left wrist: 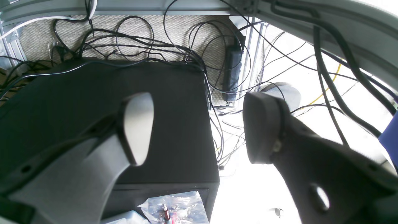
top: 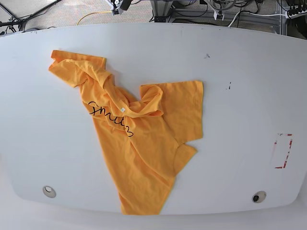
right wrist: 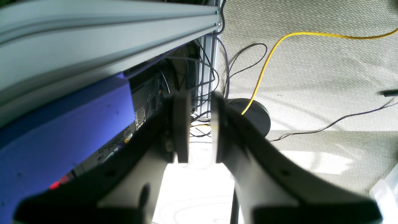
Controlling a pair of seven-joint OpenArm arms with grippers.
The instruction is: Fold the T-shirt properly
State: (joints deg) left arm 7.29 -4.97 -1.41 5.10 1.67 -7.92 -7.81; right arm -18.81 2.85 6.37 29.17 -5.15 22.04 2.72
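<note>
One crumpled T-shirt (top: 139,139) on white table (top: 240,62); left tool (left wrist: 199,127) spread, right tool (right wrist: 199,130) nearly closed, both empty

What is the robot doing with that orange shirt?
Nothing yet. The T-shirt lies crumpled on the white table, not folded at all. Neither arm is over the table. The left gripper is open and empty, and the right gripper is nearly shut on nothing; both wrist cameras show cables and floor.
</note>
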